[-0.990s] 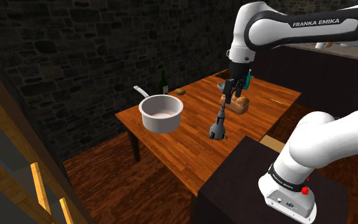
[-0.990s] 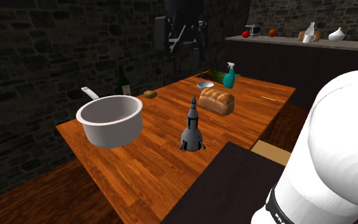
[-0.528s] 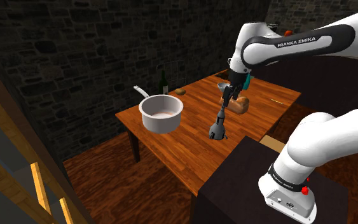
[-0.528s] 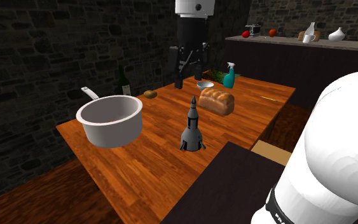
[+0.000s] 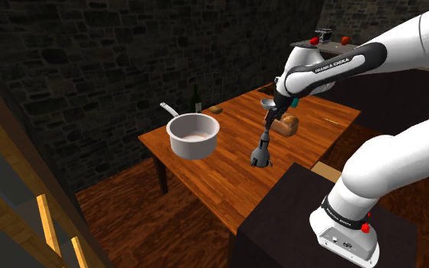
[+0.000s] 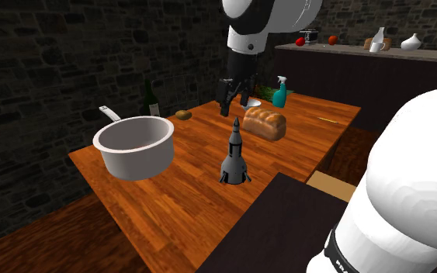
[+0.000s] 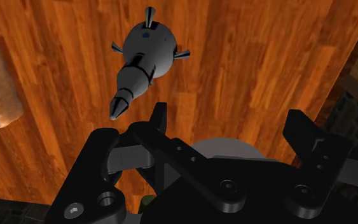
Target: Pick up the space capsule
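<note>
The tool (image 7: 228,116) hung with fingers apart, holding nothing. The space capsule (image 7: 147,54) stood on the table (image 7: 254,57) beneath it, nearer one finger; grasp and lift were not yet done.

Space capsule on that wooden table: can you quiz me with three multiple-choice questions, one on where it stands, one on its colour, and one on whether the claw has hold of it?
1. Where does the space capsule stand?
A. On the floor
B. Upright on the table, apart from the pot
C. On the back counter

2. What colour is it?
A. Dark grey
B. Red
C. Teal

3. What is the gripper doing?
A. Shut on the capsule
B. Shut on the bread
C. Open above the capsule, not touching it

Answers:
1 B: the second exterior view shows it standing on its fins on the wood.
2 A: its body is dark grey with black bands.
3 C: the wrist view shows the fingers apart, with the capsule beyond them.
</note>
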`<control>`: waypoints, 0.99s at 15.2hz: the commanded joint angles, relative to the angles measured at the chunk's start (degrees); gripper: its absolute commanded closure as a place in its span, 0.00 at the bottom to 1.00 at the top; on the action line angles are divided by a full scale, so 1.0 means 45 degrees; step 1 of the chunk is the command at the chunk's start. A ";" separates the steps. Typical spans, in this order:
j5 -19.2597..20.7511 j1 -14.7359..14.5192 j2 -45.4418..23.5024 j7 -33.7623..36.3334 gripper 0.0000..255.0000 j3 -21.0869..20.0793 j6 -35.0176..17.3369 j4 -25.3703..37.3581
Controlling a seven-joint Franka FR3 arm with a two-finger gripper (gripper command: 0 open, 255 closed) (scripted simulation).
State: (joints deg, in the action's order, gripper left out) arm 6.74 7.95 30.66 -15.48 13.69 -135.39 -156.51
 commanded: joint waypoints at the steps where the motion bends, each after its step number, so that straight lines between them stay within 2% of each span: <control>1: 0.0034 0.0036 -0.0885 -0.0430 0.00 0.0435 -0.1374 0.0003; 4: -0.0232 -0.0078 -0.2261 -0.1323 0.00 0.1238 -0.3160 0.0255; 7: -0.1141 -0.0564 -0.3732 -0.2621 0.00 0.2222 -0.4808 0.0712; 9: -0.2403 -0.1181 -0.4754 -0.3946 0.00 0.3015 -0.5775 0.1138; 11: -0.4583 -0.2023 -0.5836 -0.5950 0.00 0.3858 -0.6548 0.1703; 12: -0.5615 -0.2289 -0.6234 -0.6855 0.00 0.4082 -0.6742 0.1948; 15: -0.7325 -0.2529 -0.6866 -0.8199 0.00 0.4055 -0.7138 0.2002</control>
State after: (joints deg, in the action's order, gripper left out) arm -22.30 -2.78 1.18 -49.24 31.77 -166.59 -147.77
